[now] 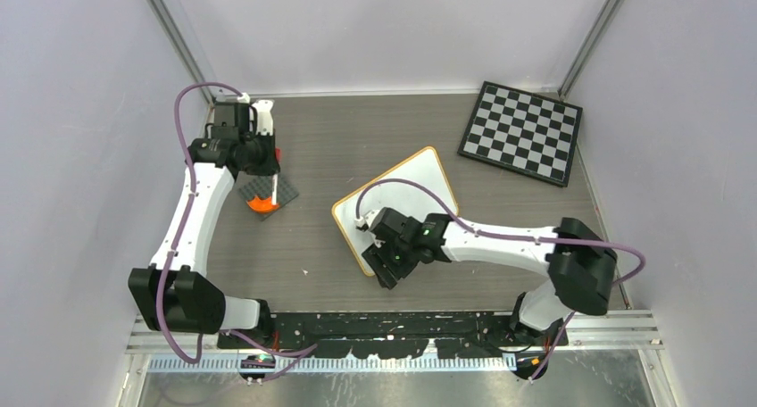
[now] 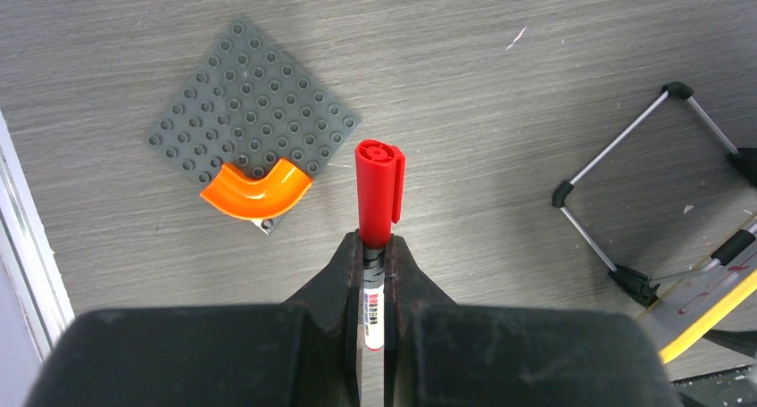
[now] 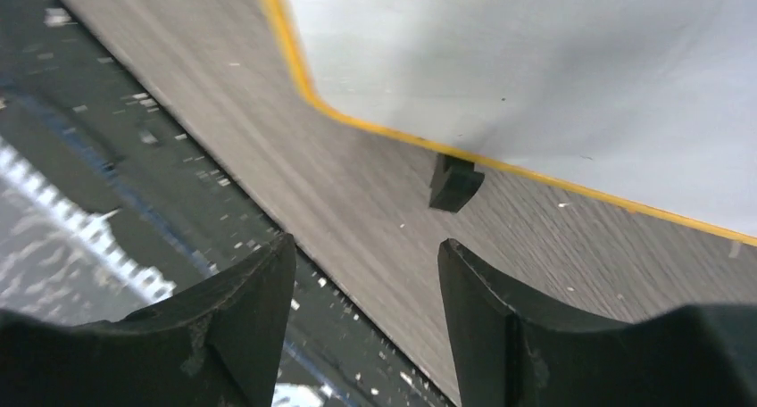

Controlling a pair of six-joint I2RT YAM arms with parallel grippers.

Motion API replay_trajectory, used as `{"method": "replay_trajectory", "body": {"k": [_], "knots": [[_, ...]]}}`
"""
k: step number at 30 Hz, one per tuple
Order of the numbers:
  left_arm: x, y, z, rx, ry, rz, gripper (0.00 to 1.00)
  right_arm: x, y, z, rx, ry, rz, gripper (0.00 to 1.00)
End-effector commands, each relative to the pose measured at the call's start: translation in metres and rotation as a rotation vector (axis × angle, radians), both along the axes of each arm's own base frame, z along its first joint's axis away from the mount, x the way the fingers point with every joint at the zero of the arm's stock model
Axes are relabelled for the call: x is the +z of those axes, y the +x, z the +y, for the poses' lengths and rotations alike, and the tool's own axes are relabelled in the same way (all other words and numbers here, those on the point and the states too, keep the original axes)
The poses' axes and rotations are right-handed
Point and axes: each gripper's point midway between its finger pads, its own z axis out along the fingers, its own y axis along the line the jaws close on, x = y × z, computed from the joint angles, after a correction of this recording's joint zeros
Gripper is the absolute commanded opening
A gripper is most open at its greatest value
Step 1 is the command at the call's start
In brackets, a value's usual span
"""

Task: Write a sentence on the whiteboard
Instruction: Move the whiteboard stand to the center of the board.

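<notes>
Tabletop [image 1: 312, 246] grey woodgrain, whiteboard [image 1: 418, 179], lilac walls [image 1: 80, 112]

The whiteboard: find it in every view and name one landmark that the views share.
Top external: the whiteboard lies tilted mid-table, left of the checkered board.
Left wrist: a strip of yellow rim at the lower right edge and metal legs beside it, seemingly the board's.
Right wrist: its white face fills the upper right, with a black foot under the rim.
Shared landmark: that yellow rim.
</notes>
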Motion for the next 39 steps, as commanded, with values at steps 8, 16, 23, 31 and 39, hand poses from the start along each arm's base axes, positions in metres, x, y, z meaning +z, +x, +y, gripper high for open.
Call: {"method": "replay_trajectory", "body": {"k": [8, 16, 23, 31, 39], "knots": [[0.015, 0.010, -0.008, 0.010, -0.063, -0.017, 0.00, 0.074, 0.075, -0.098, -0.195, 0.018, -0.230, 0.66], [0.013, 0.017, -0.012, 0.016, -0.086, -0.009, 0.00, 0.059, 0.110, -0.121, -0.338, -0.013, -0.242, 0.65], [0.016, 0.017, -0.013, 0.016, -0.094, -0.029, 0.00, 0.017, 0.122, -0.120, -0.378, -0.056, -0.208, 0.55], [0.014, 0.021, -0.017, 0.006, -0.109, -0.028, 0.00, 0.012, 0.143, -0.118, -0.370, -0.074, -0.212, 0.55], [0.015, 0.027, -0.020, 0.000, -0.123, -0.031, 0.00, 0.003, 0.153, -0.120, -0.387, -0.068, -0.164, 0.50]]}}
